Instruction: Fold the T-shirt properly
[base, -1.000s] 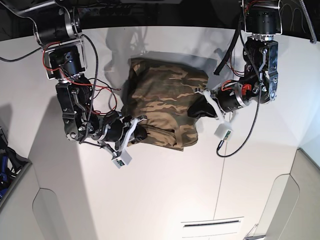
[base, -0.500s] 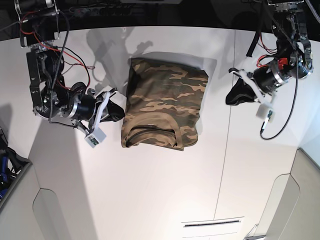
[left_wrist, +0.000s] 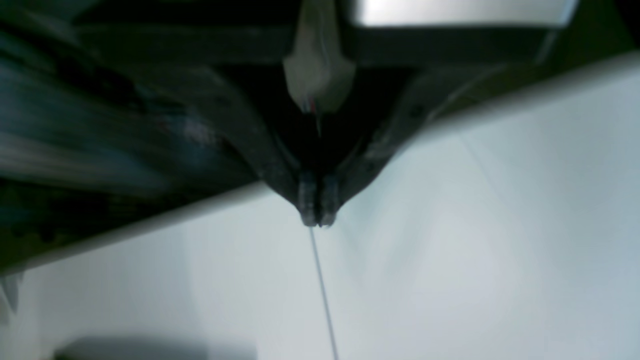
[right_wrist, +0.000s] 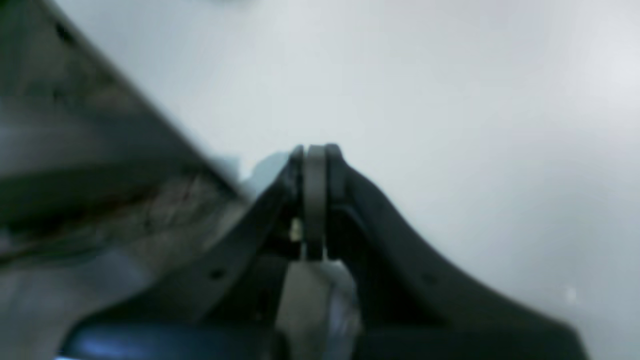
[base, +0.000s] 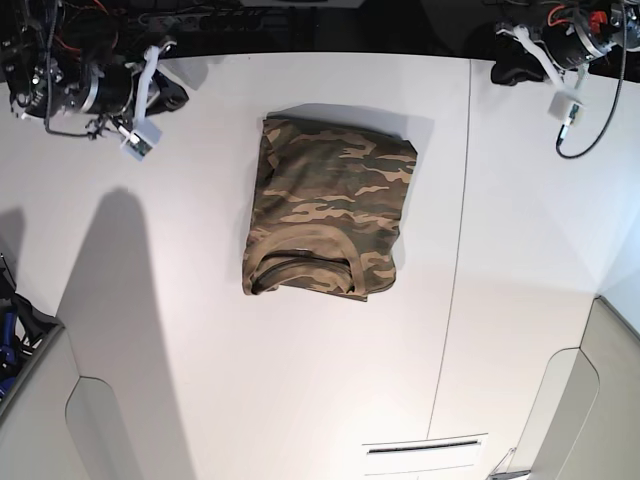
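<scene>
The camouflage T-shirt (base: 328, 205) lies folded into a compact rectangle on the white table (base: 300, 380), its ribbed collar toward the near edge. My left gripper (base: 505, 68) is raised at the far right corner, well clear of the shirt, jaws shut and empty. In the left wrist view its fingertips (left_wrist: 316, 220) press together above the bare table. My right gripper (base: 178, 98) hangs at the far left corner, also shut on nothing. The right wrist view shows its fingers (right_wrist: 315, 155) closed together.
A thin seam (base: 458, 250) runs down the table to the right of the shirt. A white panel with a slot (base: 425, 448) sits at the near edge. Dark gear (base: 12, 340) lies off the table at the left. Cables dangle from both arms.
Both arms have pulled up and away from the shirt toward the far corners of the table. The shirt stays folded where it was left.
</scene>
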